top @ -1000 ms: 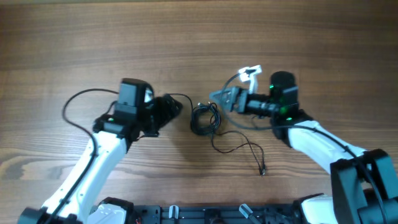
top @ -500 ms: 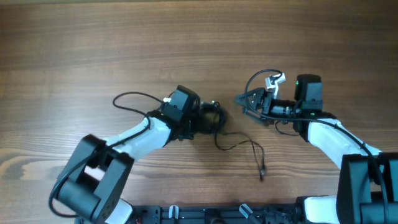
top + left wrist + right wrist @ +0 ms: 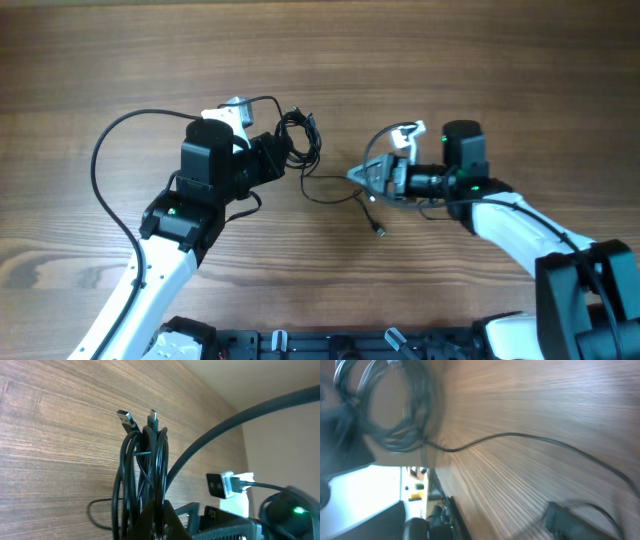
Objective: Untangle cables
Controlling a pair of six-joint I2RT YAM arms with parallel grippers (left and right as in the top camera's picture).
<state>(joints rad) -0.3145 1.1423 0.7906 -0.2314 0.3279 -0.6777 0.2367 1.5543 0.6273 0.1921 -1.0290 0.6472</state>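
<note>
Holding: left claw [image 3: 275, 155] is clamped on the cable bundle [image 3: 298, 135]. The coil sticks out just past its tips, and in the left wrist view two plug ends [image 3: 127, 419] point away from the claw.
Reason (judged): pinning the coil gives a fixed anchor, so one strand can be drawn out without dragging the whole knot along.
Strand: one loose strand [image 3: 330, 195] leaves the bundle, drops to the table [image 3: 320, 50] and runs between the two claws. Its end plug [image 3: 380, 233] lies just below the right claw's tips.
Right claw: right claw [image 3: 362, 177] sits with its tips at the strand, facing the left claw. It is spread, not pinched on the wire; the right wrist view is blurred.
Left arm pose: reaches up from the near edge, with the wrist turned so the claw aims across at the right claw.
Right arm pose: forearm comes in from the right side, with the claw level and pointing toward the bundle.
Risk (judged): thin wire may slip from the tips, and pulling hard could tighten the coil.
</note>
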